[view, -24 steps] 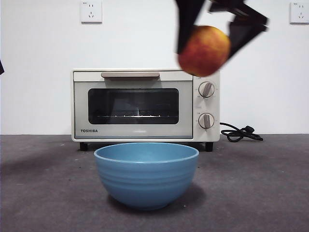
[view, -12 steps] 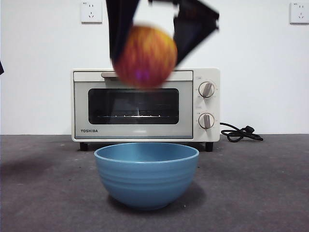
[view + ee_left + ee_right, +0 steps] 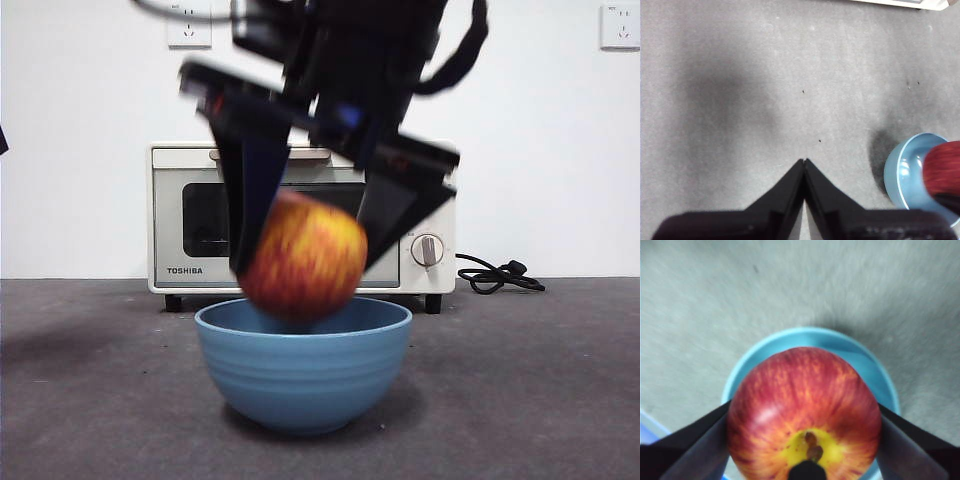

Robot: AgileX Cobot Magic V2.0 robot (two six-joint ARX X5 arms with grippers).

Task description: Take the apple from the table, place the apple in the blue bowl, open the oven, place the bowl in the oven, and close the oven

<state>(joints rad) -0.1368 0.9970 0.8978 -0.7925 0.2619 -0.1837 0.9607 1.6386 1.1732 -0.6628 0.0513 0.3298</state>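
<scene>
Right pincer (image 3: 305, 255) is gripping the apple (image 3: 303, 257) between its 2 black jaws, holding it right above the blue bowl (image 3: 303, 375), apple's underside dipping just inside the bowl rim. Bowl is sitting on the table (image 3: 520, 400) in front of the oven (image 3: 190, 215), oven door shut. Left pincer (image 3: 804, 167) is hanging over bare table beside the bowl, jaws pressed together, gripping nothing.

Red-yellow apple (image 3: 304, 256) just over blue bowl (image 3: 303, 370), oven (image 3: 190, 215) shut behind.
</scene>
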